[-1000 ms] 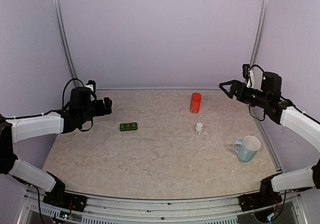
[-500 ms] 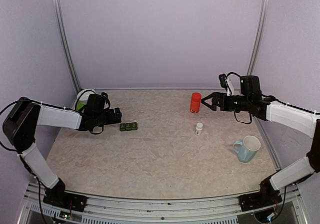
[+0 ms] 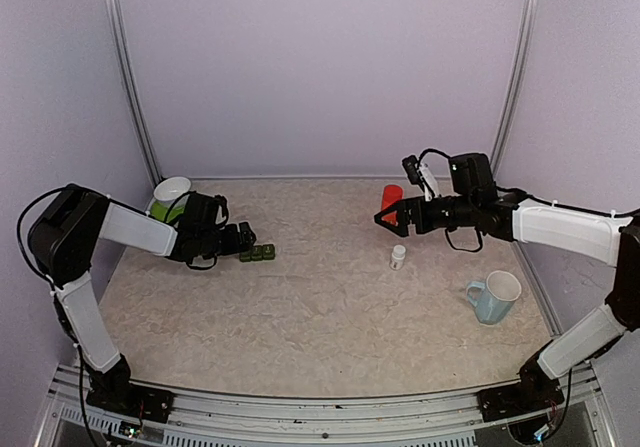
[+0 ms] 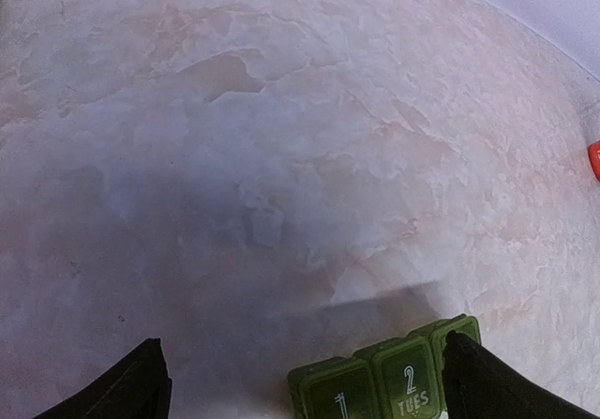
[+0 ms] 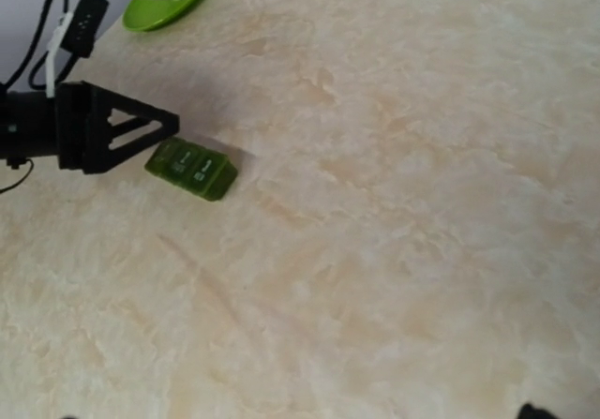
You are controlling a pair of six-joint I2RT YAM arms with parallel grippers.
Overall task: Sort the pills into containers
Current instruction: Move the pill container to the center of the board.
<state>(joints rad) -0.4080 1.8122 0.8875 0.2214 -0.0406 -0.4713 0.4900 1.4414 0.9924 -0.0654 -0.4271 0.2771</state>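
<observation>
Two arms stood over the table (image 3: 320, 337), each with its fingers spread wide and holding nothing. The right gripper (image 3: 388, 222) hovered just beside the orange bottle (image 3: 391, 202), on its near left. The left gripper (image 3: 244, 241) sat low, well to the left of that bottle. A mug (image 3: 494, 297) stood to the bottle's near right, well apart. A bowl (image 3: 172, 192) sat far to its left.

The containers (image 4: 380, 386) lay flat on the table, well left of the bottle, lids shut, between the left fingers (image 4: 127, 391). One end was just beside one finger and the other finger was well clear; I could not tell whether anything touched.

They looked like light, stiff, smooth plastic, so they would probably skid under a sideways push and tip if lifted by one end. The safest hold seemed to be across the long sides at the middle compartment, clear of the lid edges.

A small white bottle (image 3: 398, 257) stood just in front of the orange one. No loose pills showed.
</observation>
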